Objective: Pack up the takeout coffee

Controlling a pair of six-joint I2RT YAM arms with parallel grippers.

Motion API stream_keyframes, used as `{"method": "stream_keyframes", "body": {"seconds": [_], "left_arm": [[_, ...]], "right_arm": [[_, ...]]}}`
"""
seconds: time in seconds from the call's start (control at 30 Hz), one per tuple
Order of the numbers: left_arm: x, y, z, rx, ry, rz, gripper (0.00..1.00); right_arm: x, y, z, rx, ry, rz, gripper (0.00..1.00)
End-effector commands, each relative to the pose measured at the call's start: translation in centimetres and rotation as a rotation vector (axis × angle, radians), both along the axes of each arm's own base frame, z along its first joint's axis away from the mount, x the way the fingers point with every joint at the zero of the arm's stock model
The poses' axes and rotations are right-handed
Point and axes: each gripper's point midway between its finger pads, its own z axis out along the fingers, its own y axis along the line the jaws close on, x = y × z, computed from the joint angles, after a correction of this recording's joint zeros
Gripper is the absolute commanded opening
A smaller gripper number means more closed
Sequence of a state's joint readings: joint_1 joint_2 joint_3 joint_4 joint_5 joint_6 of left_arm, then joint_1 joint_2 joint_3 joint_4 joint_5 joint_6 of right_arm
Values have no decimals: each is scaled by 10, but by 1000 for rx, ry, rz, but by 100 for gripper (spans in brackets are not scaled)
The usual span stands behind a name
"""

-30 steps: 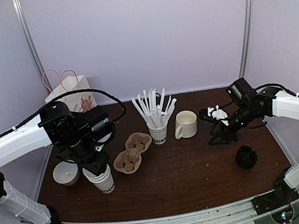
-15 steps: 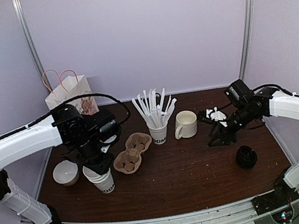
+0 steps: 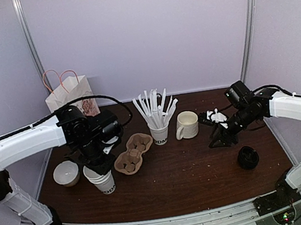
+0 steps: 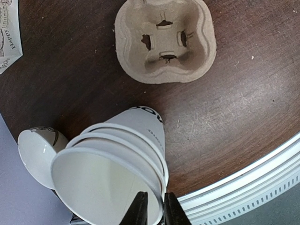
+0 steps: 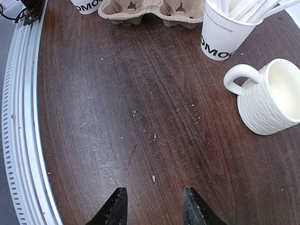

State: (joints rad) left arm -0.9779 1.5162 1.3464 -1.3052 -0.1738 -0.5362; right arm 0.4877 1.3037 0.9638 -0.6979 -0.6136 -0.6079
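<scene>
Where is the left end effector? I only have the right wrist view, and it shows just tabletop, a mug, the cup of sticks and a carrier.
Observer: The left end effector is at the nested paper cups, its fingers astride the top rim, one inside and one outside. Whether they pinch it I cannot tell.
Operator: Are lids on those cups?
Observer: No, the stack is open on top. The black lids sit on the table near the right arm.
Operator: Is there a bag to pack into?
Observer: Yes, a white paper bag stands at the back left.
</scene>
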Motion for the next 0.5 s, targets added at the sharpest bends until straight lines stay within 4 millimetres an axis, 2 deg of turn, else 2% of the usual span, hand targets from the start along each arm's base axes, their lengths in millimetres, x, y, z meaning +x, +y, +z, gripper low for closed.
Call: {"method": "stream_keyframes", "body": {"seconds": [0.0,0.27,0.37,0.47], "left_arm": [[4,-3,-6,-7,14,-10,11],[7,1,-5,-6,8,6,0],[6,2,-4,-4,10,6,0],[11,14,7,44,-33,8,0]], "right_arm": [[-1,4,0,6,-11,27,43],[-2,4,0,4,-13,29,41],[-1,4,0,4,-11,29,40],[-2,5,0,3,-9,31,40]]}}
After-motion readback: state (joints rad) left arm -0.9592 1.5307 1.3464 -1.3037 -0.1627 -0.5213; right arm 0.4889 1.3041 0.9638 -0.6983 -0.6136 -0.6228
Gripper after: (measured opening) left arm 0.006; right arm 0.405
